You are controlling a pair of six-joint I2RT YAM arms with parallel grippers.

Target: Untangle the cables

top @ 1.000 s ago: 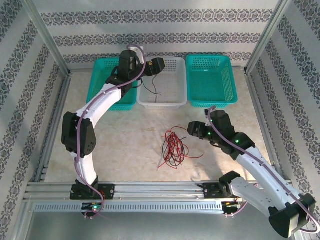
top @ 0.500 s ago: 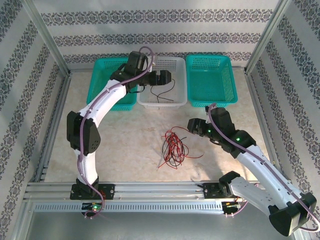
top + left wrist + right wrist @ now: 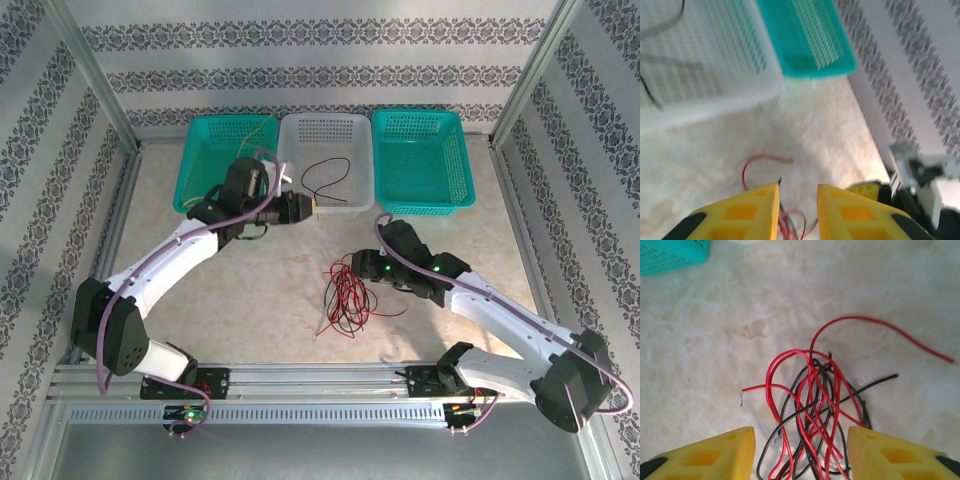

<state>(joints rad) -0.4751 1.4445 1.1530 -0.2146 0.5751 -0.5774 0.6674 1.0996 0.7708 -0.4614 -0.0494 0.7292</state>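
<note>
- Patterned wallpaper in grey ornamental bands encloses the cell on three sides, with a metal frame along the edges.
- Counter [image 3: 250,290]: pale, marbled surface. Three baskets stand in a row along the upper edge of the top view, touching side by side.
- Left teal basket [image 3: 190,165]: upper left of the row. A thin yellow cable [image 3: 247,127] lies in it near the far wall.
- White basket [image 3: 325,117]: middle of the row. One loose black cable [image 3: 325,175] lies inside, curled in an open loop.
- Right teal basket [image 3: 465,160]: no contents can be made out.
- Tangle of red and black cables [image 3: 345,295]: on the bare counter at centre frame, well apart from the baskets. Red and black strands cross over one another, and one red end trails out to the right.
- Left fingers [image 3: 740,210]: parted by a narrow gap with nothing between them. In the top view they sit at the near left corner of the white basket.
- Right fingers [image 3: 710,455]: spread wide and holding nothing. The wrist view shows the tangle on the counter below the gap between them. In the top view they sit just beside the tangle's upper right.
</note>
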